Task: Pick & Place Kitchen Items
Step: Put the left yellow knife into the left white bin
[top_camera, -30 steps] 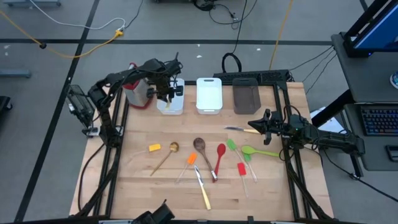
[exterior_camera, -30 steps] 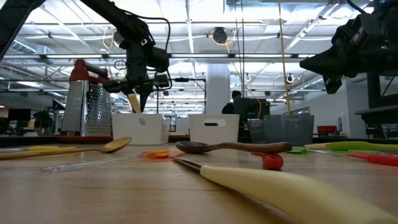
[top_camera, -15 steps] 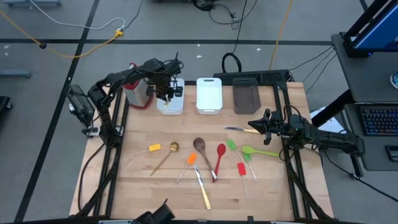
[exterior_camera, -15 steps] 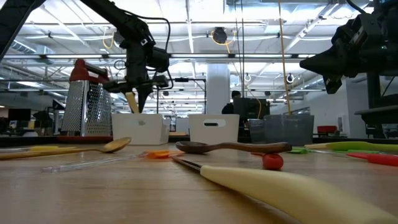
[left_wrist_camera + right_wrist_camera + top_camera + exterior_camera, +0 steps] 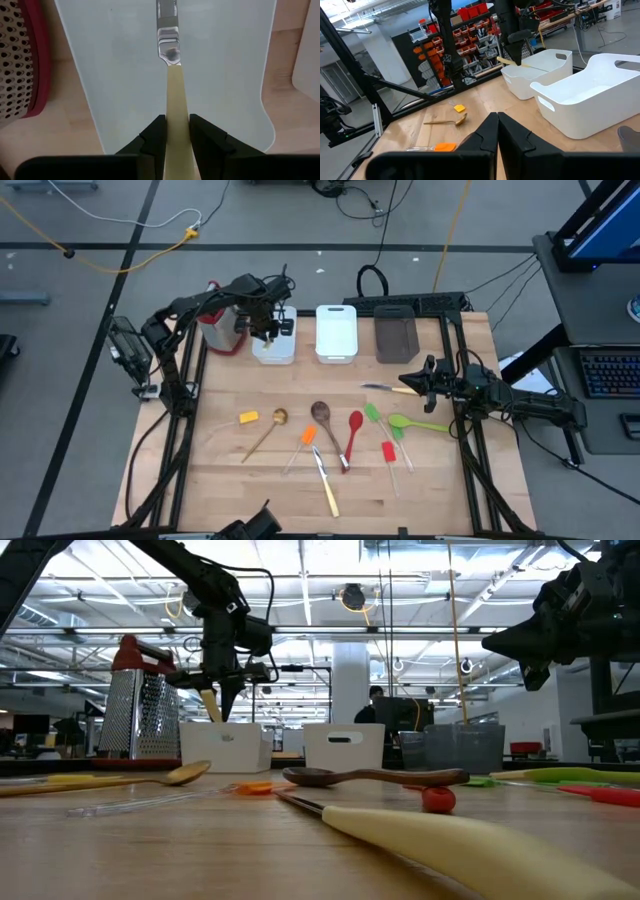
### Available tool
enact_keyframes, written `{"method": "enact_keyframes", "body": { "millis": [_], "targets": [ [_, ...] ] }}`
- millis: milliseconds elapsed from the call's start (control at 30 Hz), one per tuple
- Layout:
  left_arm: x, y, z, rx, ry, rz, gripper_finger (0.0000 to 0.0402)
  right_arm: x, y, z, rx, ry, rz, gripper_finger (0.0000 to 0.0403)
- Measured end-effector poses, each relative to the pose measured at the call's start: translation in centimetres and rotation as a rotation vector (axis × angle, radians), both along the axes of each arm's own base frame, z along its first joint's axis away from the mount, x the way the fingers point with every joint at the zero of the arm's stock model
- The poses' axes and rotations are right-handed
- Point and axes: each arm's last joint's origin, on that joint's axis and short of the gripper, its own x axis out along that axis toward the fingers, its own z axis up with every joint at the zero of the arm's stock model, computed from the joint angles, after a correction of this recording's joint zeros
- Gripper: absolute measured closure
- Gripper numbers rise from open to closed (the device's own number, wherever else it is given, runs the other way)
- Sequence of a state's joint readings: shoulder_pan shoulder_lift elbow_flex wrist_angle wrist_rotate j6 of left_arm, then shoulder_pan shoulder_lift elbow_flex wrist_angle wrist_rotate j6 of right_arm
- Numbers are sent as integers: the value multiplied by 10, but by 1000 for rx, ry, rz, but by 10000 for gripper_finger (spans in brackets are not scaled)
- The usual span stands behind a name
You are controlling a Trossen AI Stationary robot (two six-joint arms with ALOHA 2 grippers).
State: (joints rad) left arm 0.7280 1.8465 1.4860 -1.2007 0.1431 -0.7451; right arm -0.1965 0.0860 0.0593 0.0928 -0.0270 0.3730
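Nearest us on the desk (image 5: 220, 470) lie the utensils not yet sorted: a pale-handled knife (image 5: 326, 485), a wooden spoon (image 5: 325, 423), a red spoon (image 5: 353, 434) and a green spoon (image 5: 415, 423). Our right tool (image 5: 407, 383) waits beside them at the desk's right edge, its fingers together on nothing. Farther back, our left tool (image 5: 268, 327) is clamped on the pale handle of a second knife (image 5: 172, 65), blade hanging over the left white bin (image 5: 276, 355) beside the grater (image 5: 219, 330). We judge this the placing step; next we should lower slightly and let go, so the knife falls inside.
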Motion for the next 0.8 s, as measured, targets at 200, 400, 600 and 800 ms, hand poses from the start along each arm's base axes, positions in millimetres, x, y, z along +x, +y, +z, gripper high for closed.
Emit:
{"method": "enact_keyframes", "body": {
  "millis": [200, 400, 600, 800],
  "targets": [
    [0, 0, 0, 12, 8, -11, 316, 0, 0, 0, 0, 0, 0, 399],
    [0, 0, 0, 30, 20, -28, 316, 0, 0, 0, 0, 0, 0, 399],
    [2, -2, 0, 72, 58, -29, 316, 0, 0, 0, 0, 0, 0, 399],
    [4, -4, 0, 63, 45, -34, 315, 0, 0, 0, 0, 0, 0, 399]
  ]
}}
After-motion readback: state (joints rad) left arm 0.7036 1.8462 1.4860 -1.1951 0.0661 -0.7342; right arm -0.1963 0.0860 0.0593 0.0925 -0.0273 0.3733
